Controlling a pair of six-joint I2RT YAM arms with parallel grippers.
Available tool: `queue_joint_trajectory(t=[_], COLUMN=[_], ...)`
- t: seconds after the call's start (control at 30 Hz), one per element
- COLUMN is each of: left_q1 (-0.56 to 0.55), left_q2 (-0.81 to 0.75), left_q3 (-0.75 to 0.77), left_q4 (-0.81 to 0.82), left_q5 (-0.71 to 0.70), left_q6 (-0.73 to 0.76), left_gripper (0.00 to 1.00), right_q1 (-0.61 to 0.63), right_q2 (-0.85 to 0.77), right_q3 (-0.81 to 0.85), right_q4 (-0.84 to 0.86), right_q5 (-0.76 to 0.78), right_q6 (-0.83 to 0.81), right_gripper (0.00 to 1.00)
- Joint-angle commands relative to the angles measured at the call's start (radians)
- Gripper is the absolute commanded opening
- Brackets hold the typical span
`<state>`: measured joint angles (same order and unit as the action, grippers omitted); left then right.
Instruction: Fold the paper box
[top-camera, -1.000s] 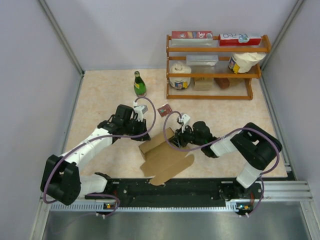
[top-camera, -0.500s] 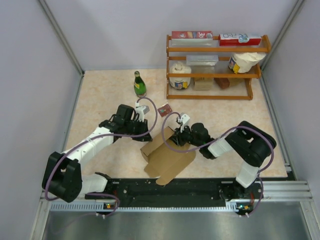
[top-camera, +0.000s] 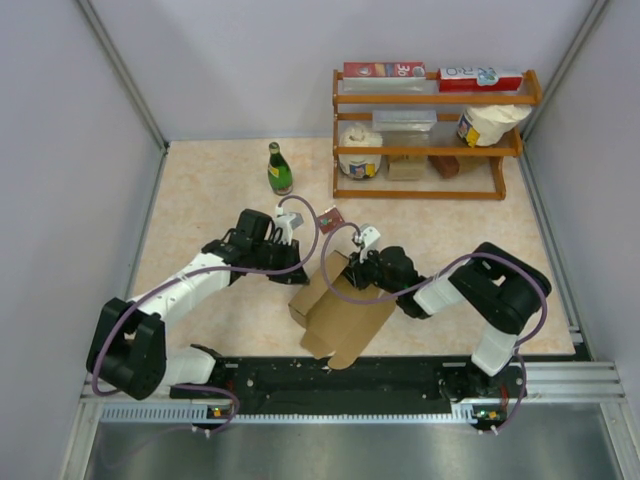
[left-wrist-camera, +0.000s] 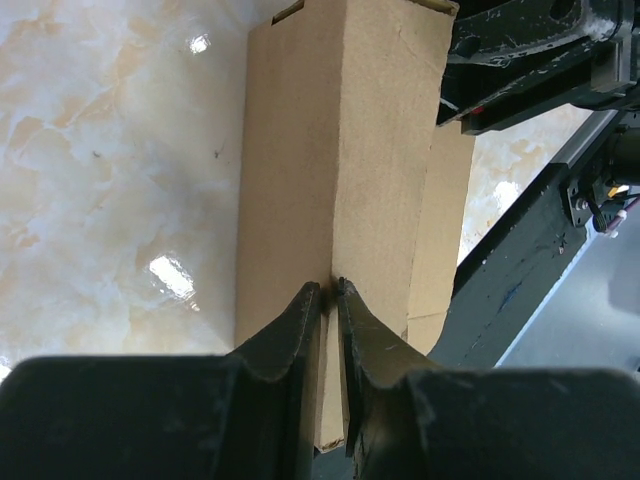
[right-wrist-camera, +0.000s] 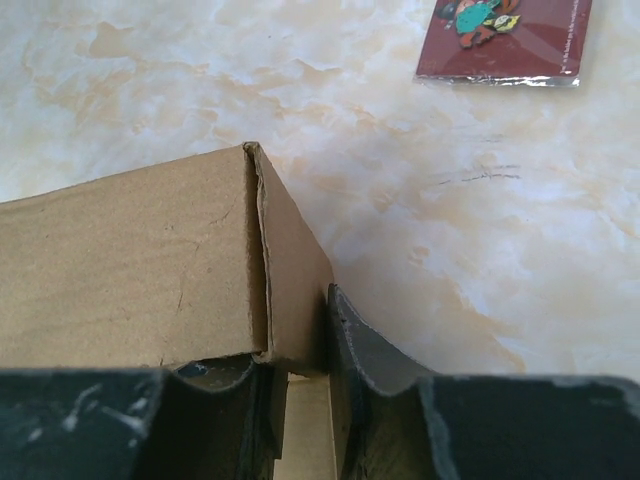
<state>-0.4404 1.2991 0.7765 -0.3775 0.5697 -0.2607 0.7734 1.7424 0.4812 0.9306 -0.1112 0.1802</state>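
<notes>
The paper box (top-camera: 338, 308) is plain brown cardboard, partly folded into a slim box with a flap hanging toward the near edge. It lies between my two grippers. In the left wrist view the paper box (left-wrist-camera: 340, 150) runs away from the camera, and my left gripper (left-wrist-camera: 331, 292) is shut empty against a long edge of it. My left gripper (top-camera: 293, 272) sits at the box's far left end. My right gripper (right-wrist-camera: 295, 345) is closing on the paper box (right-wrist-camera: 130, 260), around its end wall. In the top view my right gripper (top-camera: 347, 277) sits at the box's far right corner.
A small dark-red card (top-camera: 329, 218) lies just beyond the grippers and shows in the right wrist view as the card (right-wrist-camera: 505, 35). A green bottle (top-camera: 279, 168) stands at the back. A wooden rack (top-camera: 430, 135) with cartons and jars fills the back right. A black rail (top-camera: 350, 375) runs along the near edge.
The right jaws have narrowed onto the box's end wall. The box has swung and shifted right, its loose flap now pointing more toward the near edge. The left gripper has stayed shut, empty.
</notes>
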Motion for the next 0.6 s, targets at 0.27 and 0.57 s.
queue_joint_trajectory(t=[0.27,0.57], left_q1=[-0.020,-0.021], left_q2=[0.014,0.012], left_q3=[-0.028,-0.029], left_q4=[0.032,0.032], left_q5=[-0.007,-0.004], left_q6=[-0.002,-0.002], left_gripper=[0.16,0.16], right_q1=[0.040,0.040], right_q2=[0.011,0.016], right_q3=[0.057,0.060], right_q4=[-0.001,-0.006], right_q5=[0.079,0.091], right_q6=[0.011,0.019], right_gripper=[0.10,0.01])
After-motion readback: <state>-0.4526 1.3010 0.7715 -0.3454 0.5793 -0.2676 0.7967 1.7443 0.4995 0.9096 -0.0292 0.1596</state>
